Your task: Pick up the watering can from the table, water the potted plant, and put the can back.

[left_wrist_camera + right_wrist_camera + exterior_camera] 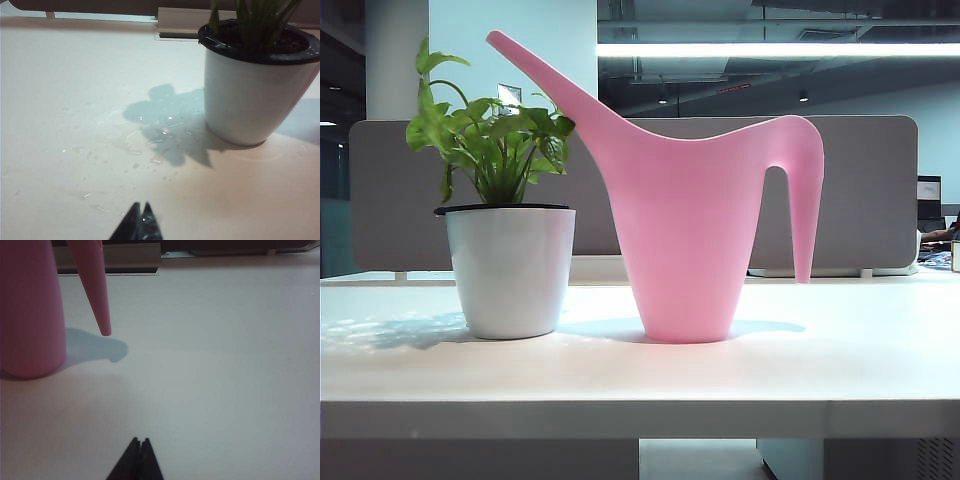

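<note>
The pink watering can stands upright on the white table, spout slanting up toward the potted plant just to its left. Neither arm shows in the exterior view. In the left wrist view my left gripper is shut and empty, low over the table, well short of the white pot. My right gripper is also shut with nothing in it, short of the can's body and its hanging handle tip.
Water drops and a small puddle lie on the tabletop beside the pot. A grey partition runs behind the table. The table's thick front edge faces the exterior camera.
</note>
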Controlling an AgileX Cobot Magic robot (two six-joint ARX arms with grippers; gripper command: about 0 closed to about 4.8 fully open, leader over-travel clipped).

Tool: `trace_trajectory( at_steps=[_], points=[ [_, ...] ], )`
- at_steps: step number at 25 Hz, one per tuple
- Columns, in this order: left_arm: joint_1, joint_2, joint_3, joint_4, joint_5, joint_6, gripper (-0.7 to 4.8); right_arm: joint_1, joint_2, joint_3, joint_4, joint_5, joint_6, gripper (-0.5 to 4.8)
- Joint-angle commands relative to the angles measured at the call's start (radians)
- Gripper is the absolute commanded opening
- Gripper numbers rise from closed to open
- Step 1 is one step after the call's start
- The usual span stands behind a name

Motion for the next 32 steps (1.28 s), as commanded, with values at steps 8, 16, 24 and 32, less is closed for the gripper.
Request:
trace_trajectory(
  at_steps=[8, 16, 24, 32],
  points=[
    [-0.002, 0.001, 0.002, -0.01, 0.003, 0.004, 0.03, 0.001, -0.001, -0.006, 0.013, -0.002, 0.003, -0.01],
    [-0.04, 0.187, 0.282, -0.385, 0.003, 0.004, 0.03, 0.001, -0.001, -0.006, 0.013, -0.002, 0.003, -0.01],
    [-0.123, 0.423, 0.624, -0.433, 0.002, 0.007, 0.03, 0.001, -0.001, -0.006, 0.013, -0.002, 0.003, -0.01],
    [-0.262, 0.535, 0.887, -0.42, 0.003, 0.007, 0.03, 0.001, -0.001, -0.006, 0.013, -0.002, 0.003, -0.01]
  ],
)
